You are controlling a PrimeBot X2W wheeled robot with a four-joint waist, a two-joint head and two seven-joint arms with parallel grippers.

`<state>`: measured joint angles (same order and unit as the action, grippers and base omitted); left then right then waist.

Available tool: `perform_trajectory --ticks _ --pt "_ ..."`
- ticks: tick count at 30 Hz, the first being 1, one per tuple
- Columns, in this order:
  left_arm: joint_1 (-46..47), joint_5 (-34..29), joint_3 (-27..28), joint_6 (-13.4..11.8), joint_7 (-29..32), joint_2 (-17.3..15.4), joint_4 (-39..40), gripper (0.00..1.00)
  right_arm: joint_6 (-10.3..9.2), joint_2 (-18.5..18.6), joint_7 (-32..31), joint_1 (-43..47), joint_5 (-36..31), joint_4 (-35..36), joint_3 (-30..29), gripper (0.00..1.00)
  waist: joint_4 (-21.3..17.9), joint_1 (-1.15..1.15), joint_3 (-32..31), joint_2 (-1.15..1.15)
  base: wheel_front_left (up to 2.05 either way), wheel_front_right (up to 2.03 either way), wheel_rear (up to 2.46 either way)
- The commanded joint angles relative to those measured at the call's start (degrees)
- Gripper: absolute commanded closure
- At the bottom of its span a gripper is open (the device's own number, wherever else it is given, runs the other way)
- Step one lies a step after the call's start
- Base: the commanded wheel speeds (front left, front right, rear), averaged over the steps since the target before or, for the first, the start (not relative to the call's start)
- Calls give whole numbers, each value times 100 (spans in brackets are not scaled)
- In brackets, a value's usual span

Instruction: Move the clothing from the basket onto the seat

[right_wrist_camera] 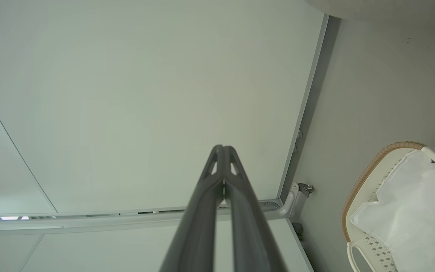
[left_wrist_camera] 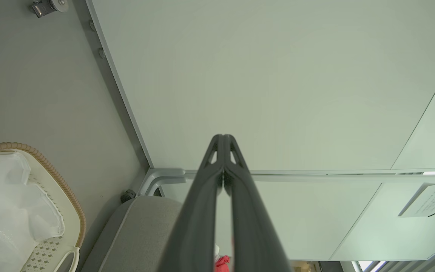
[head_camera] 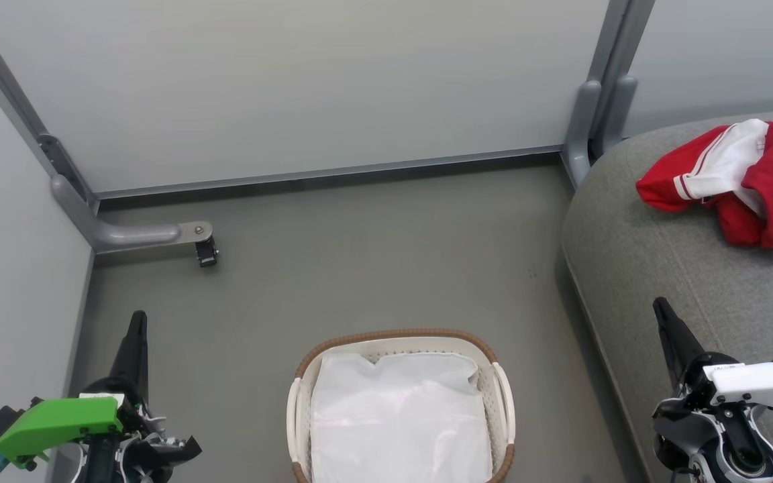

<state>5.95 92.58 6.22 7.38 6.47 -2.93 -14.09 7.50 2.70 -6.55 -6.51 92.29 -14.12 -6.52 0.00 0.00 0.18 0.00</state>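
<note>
Head view first: the crumpled red basketball clothing with white-striped trim lies on the large grey woven-fabric seat cushion, at its far end and well apart from the oval white perforated basket with the brown woven rim. The basket stands on the grey floor between the arms and holds just a flat plain white cloth as a lining, so by my judgement the task is done, or close to it.

The left gripper and the right gripper sit low at either side, fingers pressed together and holding nothing, which both wrist views confirm. They are likely parked wide so as to leave the basket and seat in plain sight for a check.

The clothing is a heap, not laid flat. Its long axis runs across the cushion and off the picture's right edge, and the white-trimmed hem points towards the seat's rounded corner. Which garment is which I cannot tell.
</note>
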Motion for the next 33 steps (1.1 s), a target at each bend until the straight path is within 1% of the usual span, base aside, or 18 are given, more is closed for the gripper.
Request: perform_trajectory --ticks 1,33 --pt "57 2 27 25 1 -27 8 100 -2 34 -16 60 23 26 -12 100 0 0 0 0 0 0 0" --pt "58 -14 36 25 15 -15 8 100 -2 34 -16 60 24 25 -11 100 0 0 0 0 0 0 0"
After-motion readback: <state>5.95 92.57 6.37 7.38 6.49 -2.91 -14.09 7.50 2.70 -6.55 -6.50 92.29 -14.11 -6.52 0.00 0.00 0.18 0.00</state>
